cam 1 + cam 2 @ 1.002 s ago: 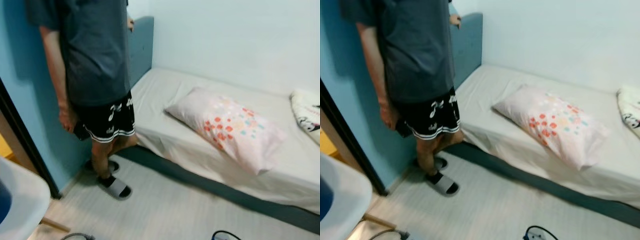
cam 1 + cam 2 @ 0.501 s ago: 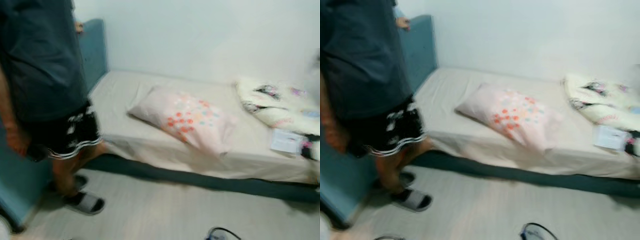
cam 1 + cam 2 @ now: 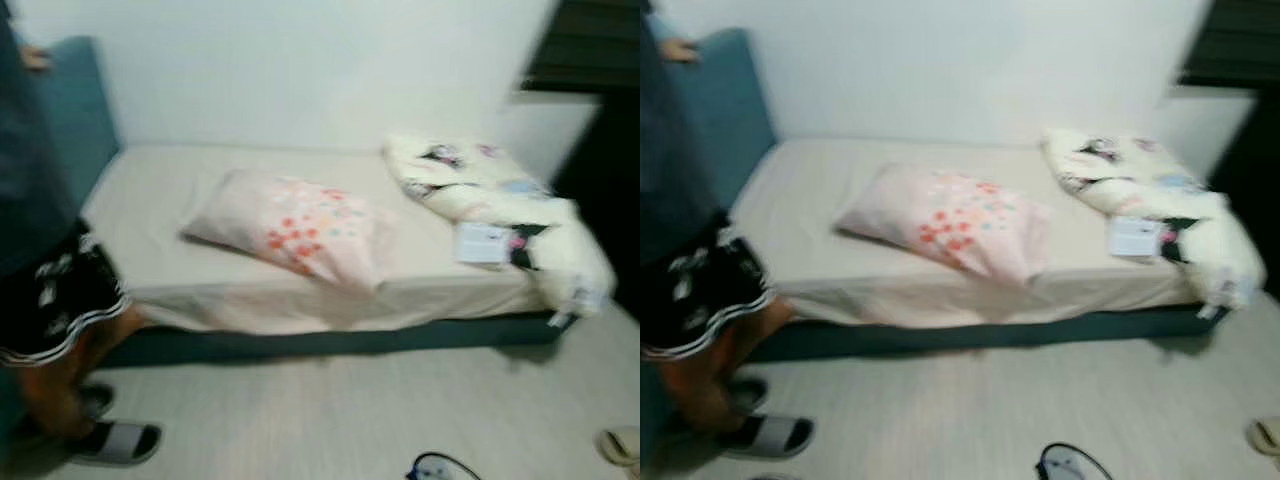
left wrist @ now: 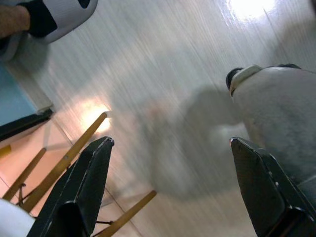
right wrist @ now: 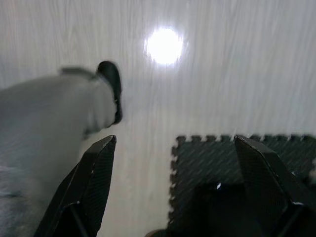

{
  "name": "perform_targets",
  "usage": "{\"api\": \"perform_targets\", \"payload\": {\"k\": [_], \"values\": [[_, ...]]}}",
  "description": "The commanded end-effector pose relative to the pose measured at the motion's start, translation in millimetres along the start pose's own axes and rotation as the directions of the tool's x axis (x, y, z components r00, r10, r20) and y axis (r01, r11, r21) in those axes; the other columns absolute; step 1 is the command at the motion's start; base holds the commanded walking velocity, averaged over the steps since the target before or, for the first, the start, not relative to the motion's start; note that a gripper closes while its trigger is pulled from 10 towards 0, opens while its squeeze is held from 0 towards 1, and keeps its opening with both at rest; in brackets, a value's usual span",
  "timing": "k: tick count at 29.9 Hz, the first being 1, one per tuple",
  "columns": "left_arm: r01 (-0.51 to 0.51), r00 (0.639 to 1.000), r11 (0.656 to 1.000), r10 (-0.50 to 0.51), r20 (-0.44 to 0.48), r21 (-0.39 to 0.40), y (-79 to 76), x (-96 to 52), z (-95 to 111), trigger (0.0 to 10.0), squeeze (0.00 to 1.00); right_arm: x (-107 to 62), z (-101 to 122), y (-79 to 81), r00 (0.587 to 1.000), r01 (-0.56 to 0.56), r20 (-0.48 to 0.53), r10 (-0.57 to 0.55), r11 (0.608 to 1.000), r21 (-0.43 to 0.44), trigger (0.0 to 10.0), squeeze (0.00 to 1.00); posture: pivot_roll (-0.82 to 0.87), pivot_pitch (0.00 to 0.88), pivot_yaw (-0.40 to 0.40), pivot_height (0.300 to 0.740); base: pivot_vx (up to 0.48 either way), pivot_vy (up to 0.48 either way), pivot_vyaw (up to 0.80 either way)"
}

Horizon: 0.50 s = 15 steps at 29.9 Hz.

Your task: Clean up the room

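Note:
A low bed (image 3: pixel 200 290) with a beige sheet stands against the white wall. On it lies a pink pillow (image 3: pixel 290 228) with red and blue dots. A crumpled white blanket (image 3: pixel 480 185) with printed figures is heaped at the bed's right end, with a white paper (image 3: pixel 483 243) on top of it. My left gripper (image 4: pixel 170 185) hangs open over the pale floor. My right gripper (image 5: pixel 175 185) hangs open over the floor and a dark foam mat (image 5: pixel 237 163).
A person (image 3: pixel 40 290) in a dark shirt, black shorts and grey slides (image 3: pixel 115 442) stands at the left by the teal headboard (image 3: pixel 70 110). A slipper (image 3: pixel 620 445) lies at the right edge. Wooden legs (image 4: pixel 64 163) cross the left wrist view. A dark shape (image 3: pixel 600 150) is at the right.
The camera has swung right: the person slid to the left edge, and the blanket, paper and dark shape came into view. The things on the bed have not moved.

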<state>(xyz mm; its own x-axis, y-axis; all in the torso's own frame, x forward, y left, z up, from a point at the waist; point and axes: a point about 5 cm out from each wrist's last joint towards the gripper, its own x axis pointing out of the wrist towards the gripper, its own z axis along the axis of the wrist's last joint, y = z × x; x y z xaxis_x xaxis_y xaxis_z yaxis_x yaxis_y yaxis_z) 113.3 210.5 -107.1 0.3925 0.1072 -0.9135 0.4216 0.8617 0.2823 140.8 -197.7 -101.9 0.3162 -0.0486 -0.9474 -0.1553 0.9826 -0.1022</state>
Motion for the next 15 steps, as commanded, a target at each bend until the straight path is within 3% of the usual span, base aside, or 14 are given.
{"api": "perform_targets", "payload": {"k": [1,4,15], "values": [[0.013,1.000,0.999,-0.013,0.011,-0.047,-2.3,0.6,5,10.0,0.00,-0.4,-3,-4.1,1.000,0.013,-0.012,-0.014,1.000,-0.019,10.0,0.00,0.01,0.000,-0.052,0.740,0.000,0.000,-0.77],[0.008,1.000,0.995,-0.005,0.026,-0.101,-0.3,1.4,10,10.0,0.00,-0.5,-3,-5.5,1.000,0.026,-0.011,-0.026,0.999,-0.022,10.0,0.00,0.01,0.000,-0.052,0.740,0.187,0.000,-0.76],[0.022,0.998,0.997,-0.017,0.062,-0.079,0.9,3.2,27,10.0,0.00,-2.0,1,-19.6,0.993,0.114,0.014,-0.114,0.993,-0.029,10.0,0.00,0.00,0.000,-0.057,0.740,0.340,0.000,0.00]]}}
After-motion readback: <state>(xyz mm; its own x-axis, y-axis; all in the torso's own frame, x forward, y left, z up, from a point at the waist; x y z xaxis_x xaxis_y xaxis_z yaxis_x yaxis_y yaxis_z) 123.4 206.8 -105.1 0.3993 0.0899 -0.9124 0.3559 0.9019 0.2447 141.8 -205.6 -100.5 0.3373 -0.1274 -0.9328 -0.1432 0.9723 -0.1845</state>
